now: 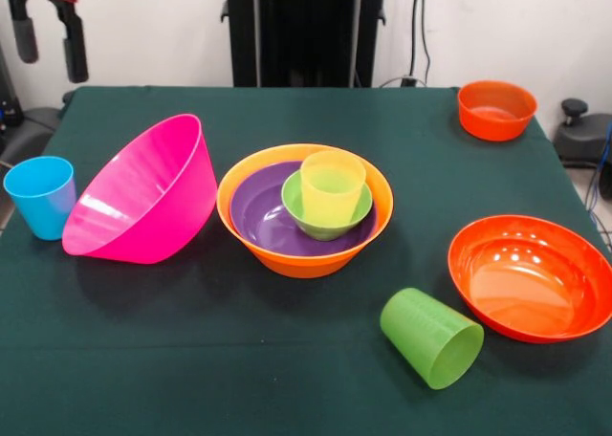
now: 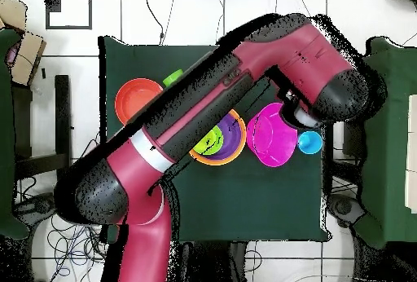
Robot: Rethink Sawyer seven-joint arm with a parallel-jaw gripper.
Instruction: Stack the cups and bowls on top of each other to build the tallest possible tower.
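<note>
The tower stands at the table's middle: a large orange bowl (image 1: 304,254) holds a purple bowl (image 1: 258,216), a small green bowl (image 1: 325,228) and a yellow cup (image 1: 332,187). A large pink bowl (image 1: 143,192) leans tipped on its side just left of it. A blue cup (image 1: 40,197) stands upright at the left edge. A lime green cup (image 1: 432,338) lies on its side at the front right. My gripper (image 1: 48,44) hangs open and empty above the far left corner. The darker green cup is out of view.
A wide red-orange bowl (image 1: 531,275) sits at the right edge, and a small orange bowl (image 1: 496,109) at the far right corner. In the overhead view my arm (image 2: 204,124) covers part of the table; the pink bowl (image 2: 271,136) and blue cup (image 2: 309,142) show beside it.
</note>
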